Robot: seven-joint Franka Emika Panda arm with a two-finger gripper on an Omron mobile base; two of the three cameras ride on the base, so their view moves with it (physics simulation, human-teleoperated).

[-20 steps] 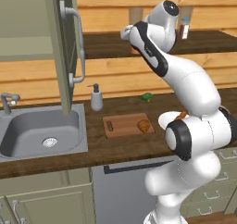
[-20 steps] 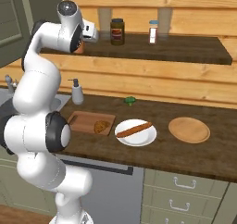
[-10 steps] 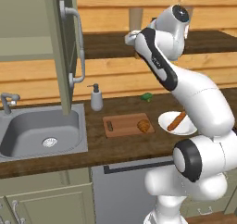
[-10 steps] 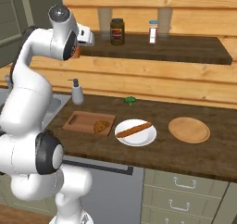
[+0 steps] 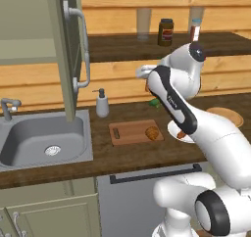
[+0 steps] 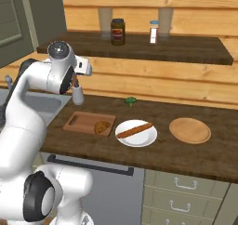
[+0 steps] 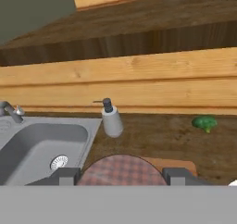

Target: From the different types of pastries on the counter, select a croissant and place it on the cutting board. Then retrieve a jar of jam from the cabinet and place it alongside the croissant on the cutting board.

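Holding the jar of jam (image 7: 121, 170) snug between the gripper (image 7: 121, 176) fingers above the counter (image 6: 195, 159) near the cutting board (image 6: 83, 121), we figure it's small, rigid, probably slick-sided, so squeezing mid-body feels safest.

- The arm (image 5: 215, 138) is glossy white, built from thick rounded tube segments.
- Dark grey to black bands mark the joints; one curves along the upper link in the left base view.
- A round pale cap with a black ring (image 5: 213, 220) sits on the lower joint, and its twin shows in the right base view (image 6: 41, 202).
- A small dark disc tops the uppermost joint (image 6: 58, 48).
- The hand (image 6: 81, 67) is a white boxy block with a dark face.
- Two small dark grey finger tips (image 7: 65, 176) are squared and blocky.
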